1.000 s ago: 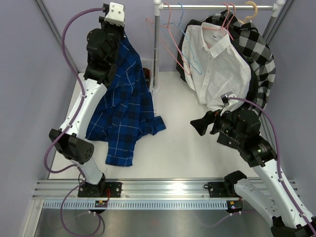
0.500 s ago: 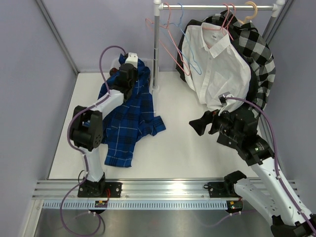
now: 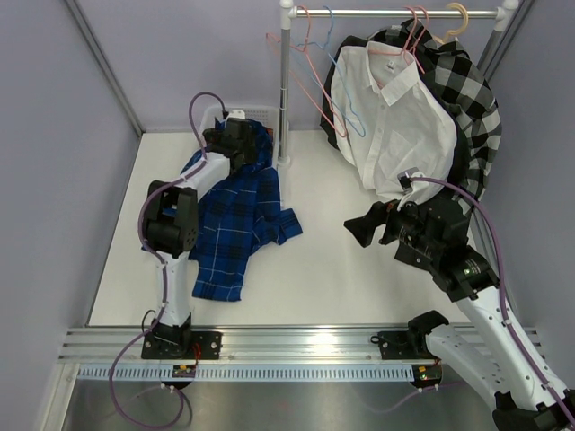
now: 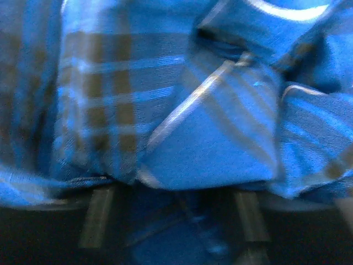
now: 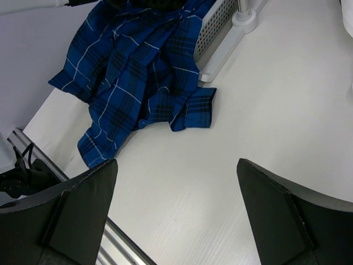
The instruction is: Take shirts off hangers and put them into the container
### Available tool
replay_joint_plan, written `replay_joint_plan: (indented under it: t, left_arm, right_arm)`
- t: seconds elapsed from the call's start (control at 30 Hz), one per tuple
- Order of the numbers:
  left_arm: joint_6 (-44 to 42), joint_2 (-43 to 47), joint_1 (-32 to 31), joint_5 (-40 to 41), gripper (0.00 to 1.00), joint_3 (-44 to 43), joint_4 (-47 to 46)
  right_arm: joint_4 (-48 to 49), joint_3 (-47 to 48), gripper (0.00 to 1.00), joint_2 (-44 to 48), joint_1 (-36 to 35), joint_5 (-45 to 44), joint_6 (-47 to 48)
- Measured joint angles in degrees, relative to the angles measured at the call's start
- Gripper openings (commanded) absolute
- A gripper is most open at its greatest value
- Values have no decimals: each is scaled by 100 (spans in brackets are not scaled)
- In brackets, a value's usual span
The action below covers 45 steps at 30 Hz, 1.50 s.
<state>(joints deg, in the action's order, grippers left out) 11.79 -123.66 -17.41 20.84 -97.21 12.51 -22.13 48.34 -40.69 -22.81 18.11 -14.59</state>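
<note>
Buries the left end effector [image 4: 172, 226] in the royal blue white-lined shirt [image 3: 235, 215] over the far-left white plastic basket [image 5: 216, 25], likely to drop it in; open, but how far and whether still moving, cannot tell. Holds the right end effector [image 5: 176, 165] wide open, empty.

Royal-blue grid shirt [image 3: 235, 208] spills crumpled from the white container [image 3: 268, 114].

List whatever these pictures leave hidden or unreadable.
- Left gripper: in the top view its own wrist covers it; the left wrist view is dim and blurred, so its grip is hard to see.
- Basket: the blue shirt drapes over most of it; contents unseen.
- Checked shirt: the white shirt hides its front in the top view.
</note>
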Motion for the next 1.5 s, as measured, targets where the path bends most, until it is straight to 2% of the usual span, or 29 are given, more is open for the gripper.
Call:
replay_joint_plan:
  t: [0.03, 0.1, 0.23, 0.4, 0.57, 0.67, 0.73, 0.87, 1.0, 1.2, 1.33, 1.5]
  left_arm:
    - [20, 111, 39, -24, 92, -2, 136]
    - [44, 317, 94, -94, 99, -2, 321]
    - [-4, 1073, 94, -188, 99, -4, 697]
    - [-103, 2734, 63, -334, 99, 136, 813]
    - [-94, 4854, 55, -341, 99, 1609, 540]
    - [-66, 5702, 59, -308, 99, 2844, 505]
    - [-35, 5952, 59, -304, 99, 3578, 564]
    - [160, 6035, 59, -299, 99, 4828, 927]
    - [446, 6273, 59, -214, 99, 5431, 1054]
    - [680, 6000, 59, 367, 99, 5569, 632]
    - [721, 5128, 59, 472, 99, 5545, 310]
    - [774, 4116, 59, 398, 97, 5355, 348]
  right_arm:
    - [0, 0, 99, 2, 0, 0, 0]
    - [0, -2, 99, 15, 0, 0, 0]
    - [0, -2, 99, 74, 0, 2, 0]
    - [0, -2, 99, 175, 0, 7, 0]
    - [0, -2, 99, 258, 0, 66, -2]
    - [0, -4, 99, 284, 0, 116, -2]
    - [0, -4, 99, 310, 0, 164, -11]
    - [0, -7, 99, 389, 0, 262, -20]
    - [2, -22, 99, 474, 0, 358, -28]
    - [42, -81, 99, 560, 0, 566, -76]
    - [90, -114, 100, 592, 0, 691, -94]
    - [151, -142, 100, 621, 0, 802, -131]
